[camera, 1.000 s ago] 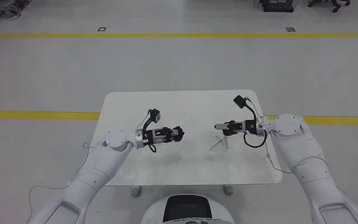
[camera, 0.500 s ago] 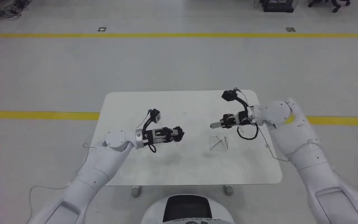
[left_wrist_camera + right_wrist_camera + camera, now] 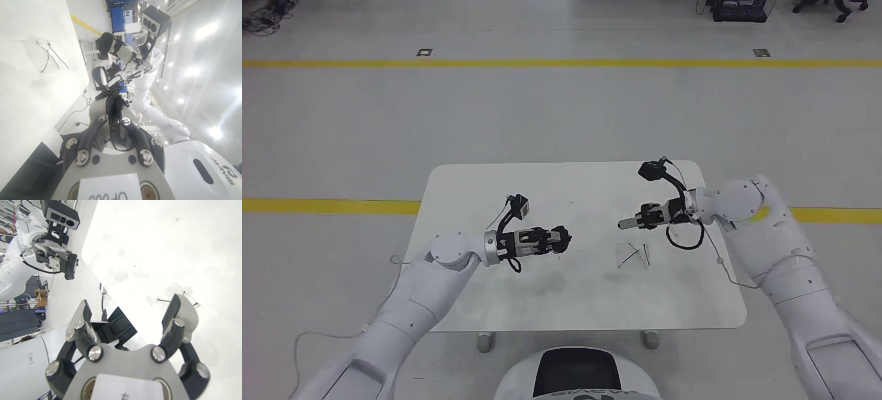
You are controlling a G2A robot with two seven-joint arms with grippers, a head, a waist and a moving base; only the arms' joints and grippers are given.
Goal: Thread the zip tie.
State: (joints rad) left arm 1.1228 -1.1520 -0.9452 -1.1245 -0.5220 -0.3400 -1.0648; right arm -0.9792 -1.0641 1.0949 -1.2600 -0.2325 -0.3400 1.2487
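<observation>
Three thin black zip ties (image 3: 49, 56), two of them crossed, lie inside a flat clear bag (image 3: 634, 254) on the white table (image 3: 542, 190), right of centre. My right gripper (image 3: 625, 224) hovers just past the bag's far side, open with nothing between its fingers (image 3: 172, 309). In the right wrist view one finger covers part of the bag (image 3: 189, 298), and a tie's head (image 3: 196, 303) pokes out beside it. My left gripper (image 3: 564, 238) hangs above the table's middle, left of the bag, with its black pads (image 3: 113, 106) pressed together. It holds a small black object at its fingertips.
The table's rounded near corner (image 3: 85, 83) and a cable hanging off it appear in the left wrist view. Bare tabletop surrounds the bag. A yellow floor line (image 3: 332, 206) runs behind the table.
The right arm swung its wrist toward the table's far side, and its gripper shifted slightly left and farther off the bag, then held still. The left arm and the bag stayed put.
</observation>
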